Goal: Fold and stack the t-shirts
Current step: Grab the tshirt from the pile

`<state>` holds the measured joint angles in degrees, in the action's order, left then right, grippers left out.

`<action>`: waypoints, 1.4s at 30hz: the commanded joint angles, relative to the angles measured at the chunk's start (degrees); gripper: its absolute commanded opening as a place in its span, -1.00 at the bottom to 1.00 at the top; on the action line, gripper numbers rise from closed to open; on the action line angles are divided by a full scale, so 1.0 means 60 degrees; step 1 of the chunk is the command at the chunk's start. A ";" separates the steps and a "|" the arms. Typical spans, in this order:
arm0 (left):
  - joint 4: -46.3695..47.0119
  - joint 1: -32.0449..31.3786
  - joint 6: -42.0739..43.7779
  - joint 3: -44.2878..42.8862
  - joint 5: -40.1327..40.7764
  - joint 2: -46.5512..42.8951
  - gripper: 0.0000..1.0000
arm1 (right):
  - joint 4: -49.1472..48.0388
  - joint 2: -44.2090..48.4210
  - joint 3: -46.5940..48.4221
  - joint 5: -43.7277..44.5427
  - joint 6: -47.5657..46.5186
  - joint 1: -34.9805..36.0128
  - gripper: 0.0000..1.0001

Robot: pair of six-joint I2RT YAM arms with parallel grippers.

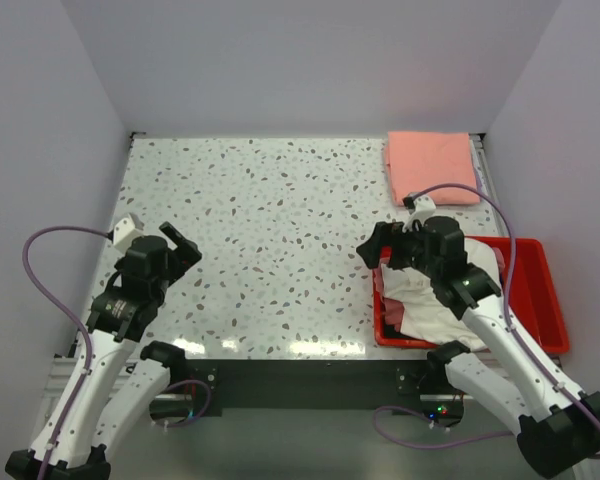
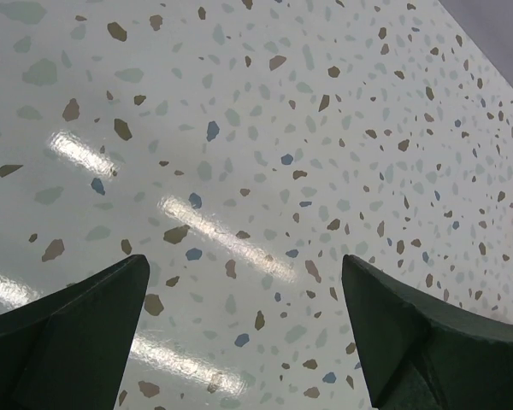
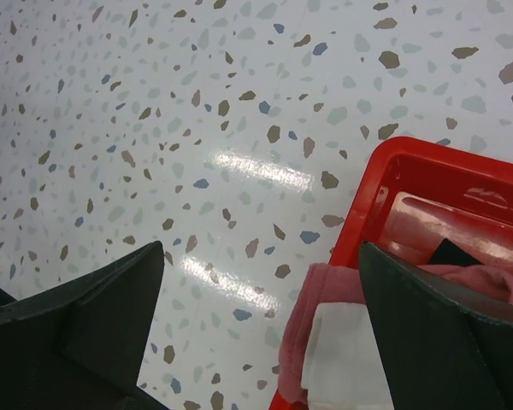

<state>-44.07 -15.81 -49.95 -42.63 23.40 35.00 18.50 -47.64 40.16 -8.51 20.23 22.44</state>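
Lying folded beyond the red plastic bin point(image 1: 542, 300) is one salmon-pink cloth t-shirt point(image 1: 432, 167); crumpled white shirts point(image 1: 420, 312) are waiting inside; left gripper point(image 1: 186, 245) and right gripper point(image 1: 374, 251) are gaping empty.

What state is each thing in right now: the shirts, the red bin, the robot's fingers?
Salmon-pink t-shirt, folded flat at the far right of the table.
White t-shirt, crumpled in the bin.
Dusty-pink t-shirt, unfolded, draped over the bin's rim.
Red bin, upright, holding shirts.
Left fingers, open, empty.
Right fingers, open, empty, beside the bin's corner.
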 commanded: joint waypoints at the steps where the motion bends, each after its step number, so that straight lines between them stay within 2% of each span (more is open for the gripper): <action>1: 0.0036 0.0028 -0.0170 0.0001 0.0290 -0.0135 1.00 | -0.0315 0.0058 0.0644 0.0173 0.0203 -0.0004 0.98; 5: 0.0110 0.0028 -0.0097 0.0104 0.0114 -0.0180 1.00 | 0.0007 0.0000 0.0821 0.1021 0.1051 -0.0019 0.98; 8: 0.0153 0.0028 -0.0054 0.0147 -0.0018 -0.0165 1.00 | 0.0562 -0.0365 0.1142 0.1389 0.1053 -0.0019 0.98; 9: 0.0211 0.0028 -0.0024 0.0162 -0.0047 -0.0180 1.00 | 0.1216 -0.0482 0.1346 0.1636 0.1023 -0.0019 0.98; 11: 0.0256 0.0028 0.0035 0.0162 -0.0120 -0.0151 1.00 | 0.2141 -0.0834 0.2122 0.3156 0.1183 -0.0004 0.98; 12: 0.0241 0.0014 0.0049 0.0176 -0.0135 -0.0136 1.00 | 0.3204 -0.0907 0.2386 0.4003 0.1431 -0.0019 0.98; 13: 0.0256 0.0028 0.0049 0.0162 -0.0149 -0.0121 1.00 | 0.3621 -0.0879 0.2707 0.5288 0.1883 -0.0004 0.98; 17: 0.0446 0.0028 0.0195 0.0235 -0.0325 -0.0034 1.00 | 0.5102 -0.0557 0.2828 0.7419 0.3043 -0.0019 0.98; 24: 0.0564 0.0043 0.0328 0.0206 -0.0530 0.0435 1.00 | 0.7271 -0.0908 0.3019 0.8464 0.3908 -0.0325 0.98; 27: 0.0593 0.0043 0.0342 0.0250 -0.0589 0.0596 1.00 | 0.6472 -0.0733 0.2434 0.7737 0.3573 -0.0821 0.96; 31: 0.0549 0.0043 0.0357 0.0235 -0.0589 0.0714 1.00 | 0.5619 -0.1067 0.1833 0.6359 0.2695 -0.1819 0.80; 36: 0.0549 0.0043 0.0328 0.0235 -0.0545 0.0655 1.00 | 0.5019 -0.1640 0.1612 0.5785 0.2605 -0.1894 0.62; 37: 0.0549 0.0043 0.0328 0.0264 -0.0545 0.0655 1.00 | 0.4915 -0.1728 0.1525 0.5741 0.2620 -0.1879 0.53; 40: 0.0447 0.0043 0.0313 0.0235 -0.0516 0.0641 1.00 | 0.4710 -0.1714 0.1378 0.5550 0.2634 -0.1894 -0.01; 41: 0.0446 0.0028 0.0284 0.0250 -0.0487 0.0626 1.00 | 0.4680 -0.1685 0.1392 0.5550 0.2605 -0.1908 -0.13; 42: 0.0432 0.0043 0.0284 0.0235 -0.0472 0.0626 1.00 | 0.4709 -0.1655 0.1378 0.5680 0.2605 -0.1894 -0.35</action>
<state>-42.83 -15.81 -48.84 -41.34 19.90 39.24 50.00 -58.54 48.60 26.09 35.70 11.18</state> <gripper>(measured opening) 0.997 0.397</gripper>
